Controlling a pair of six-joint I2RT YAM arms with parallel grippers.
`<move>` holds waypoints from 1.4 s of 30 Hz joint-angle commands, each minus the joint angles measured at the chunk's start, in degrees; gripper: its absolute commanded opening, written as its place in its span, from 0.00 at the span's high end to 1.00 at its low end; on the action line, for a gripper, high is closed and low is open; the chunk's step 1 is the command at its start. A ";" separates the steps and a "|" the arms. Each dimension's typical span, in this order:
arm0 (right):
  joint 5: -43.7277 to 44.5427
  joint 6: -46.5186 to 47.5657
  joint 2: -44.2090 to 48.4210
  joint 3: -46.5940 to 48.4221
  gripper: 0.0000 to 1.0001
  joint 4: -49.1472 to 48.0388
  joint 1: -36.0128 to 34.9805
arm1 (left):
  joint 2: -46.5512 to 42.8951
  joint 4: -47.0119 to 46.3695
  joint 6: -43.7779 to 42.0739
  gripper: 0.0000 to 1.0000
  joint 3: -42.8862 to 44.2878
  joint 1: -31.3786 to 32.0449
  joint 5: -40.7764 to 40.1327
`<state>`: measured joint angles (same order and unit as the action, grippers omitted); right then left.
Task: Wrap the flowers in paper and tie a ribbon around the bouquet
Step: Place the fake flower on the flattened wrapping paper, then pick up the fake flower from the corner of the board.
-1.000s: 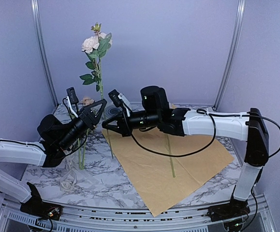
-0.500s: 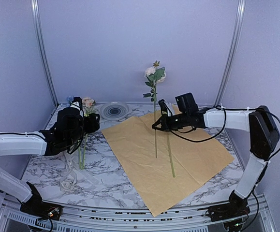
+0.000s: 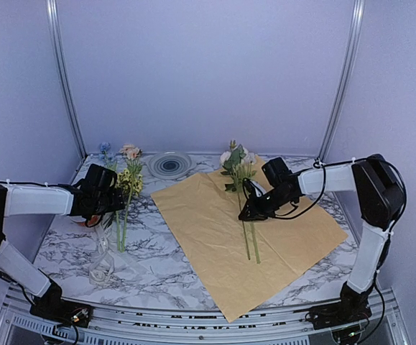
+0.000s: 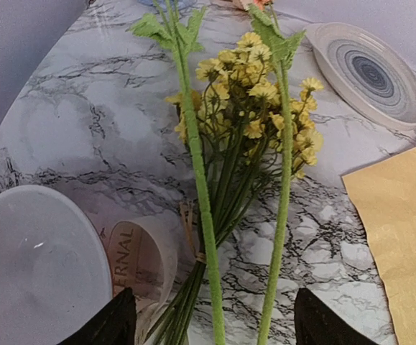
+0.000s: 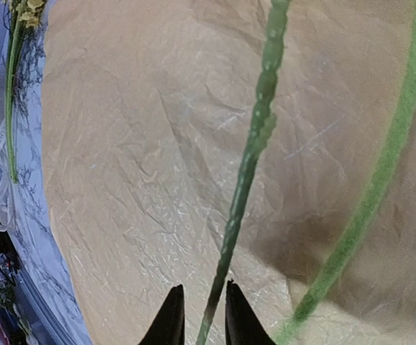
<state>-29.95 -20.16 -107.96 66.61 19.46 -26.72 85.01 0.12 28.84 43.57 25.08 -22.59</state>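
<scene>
**Rose down on the sheet**

Lowered since a second ago, the rose stem (image 3: 245, 237) lies on the paper (image 3: 208, 223), inside the narrow right claw (image 5: 202, 316); pinched or freed, I cannot tell. Left claw (image 4: 215, 320) gapes wide over the flowers (image 4: 254, 93), left of the paper. Lifting away with the stem caught would drag it and rumple the sheet. Bare counter (image 3: 157, 273) separates bunch and paper; the paper's near corner reaches the front edge.
</scene>
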 commanded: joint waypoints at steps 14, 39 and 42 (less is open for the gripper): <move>10.95 1.09 9.78 1.20 0.73 2.18 -0.54 | 13.90 2.08 0.61 0.71 7.67 -4.65 5.41; 11.60 1.91 11.35 1.88 0.74 2.36 -0.84 | -5.89 -14.24 3.10 1.00 -5.96 -3.83 6.49; 11.39 2.48 12.48 2.15 0.74 1.89 -1.13 | -13.93 -18.10 0.10 1.00 -8.31 -2.89 5.38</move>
<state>-18.90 -18.85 -98.80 66.63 21.45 -27.16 79.64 -9.89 32.23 37.32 21.08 -15.66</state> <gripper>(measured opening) 0.261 0.033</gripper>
